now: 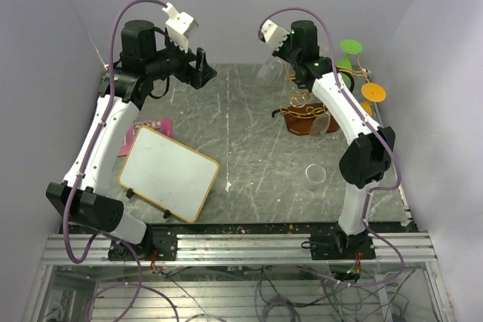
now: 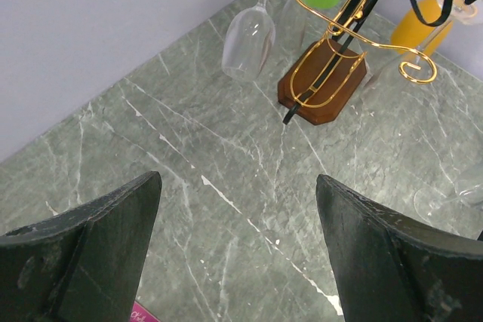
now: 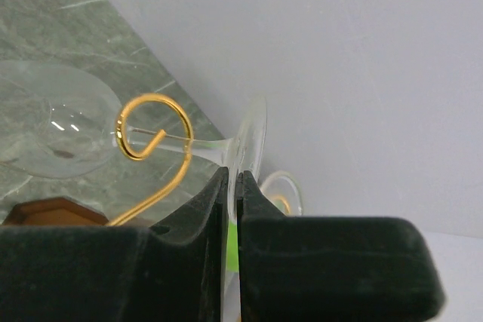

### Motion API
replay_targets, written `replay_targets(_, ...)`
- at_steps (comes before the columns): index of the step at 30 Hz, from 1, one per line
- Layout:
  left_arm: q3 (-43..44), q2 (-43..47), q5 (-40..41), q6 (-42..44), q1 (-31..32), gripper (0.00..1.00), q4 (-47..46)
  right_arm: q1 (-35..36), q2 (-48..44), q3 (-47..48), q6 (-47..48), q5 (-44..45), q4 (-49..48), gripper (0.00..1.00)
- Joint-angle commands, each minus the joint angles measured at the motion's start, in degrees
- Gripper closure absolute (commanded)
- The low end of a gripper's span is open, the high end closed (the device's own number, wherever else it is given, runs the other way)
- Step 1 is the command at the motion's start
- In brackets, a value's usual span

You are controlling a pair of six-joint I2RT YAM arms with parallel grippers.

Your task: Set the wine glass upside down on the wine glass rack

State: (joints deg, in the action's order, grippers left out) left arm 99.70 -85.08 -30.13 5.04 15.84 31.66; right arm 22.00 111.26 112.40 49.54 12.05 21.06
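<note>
Gold curl of the wine glass rack [image 3: 153, 135] crosses the wine glass [image 3: 64, 122] stem, lying sideways; right fingers [image 3: 192, 239] pinch its foot, left fingers [image 2: 98, 250] gape empty, well apart.

Wine glass [image 2: 247, 35] inverted, stem beside rack [image 2: 323, 87]

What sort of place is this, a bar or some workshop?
Probably a robotics test booth: two robot arms bolted to an aluminium rail, plain white walls boxing in a marbled table, and one wine glass rack as a prop.
</note>
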Motion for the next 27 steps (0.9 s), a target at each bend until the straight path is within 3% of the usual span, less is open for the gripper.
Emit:
replay_targets(1, -0.1, 1.1, -1.4, 1.0, -0.5, 0.07, -0.4, 0.3, 1.4, 2.2, 0.3, 1.3, -4.2, 1.00)
replay_targets(27, -1.4, 1.6, -0.8, 1.7, -0.5, 0.07, 0.0, 1.5, 2.2, 4.4, -0.2, -6.4, -1.6, 1.00)
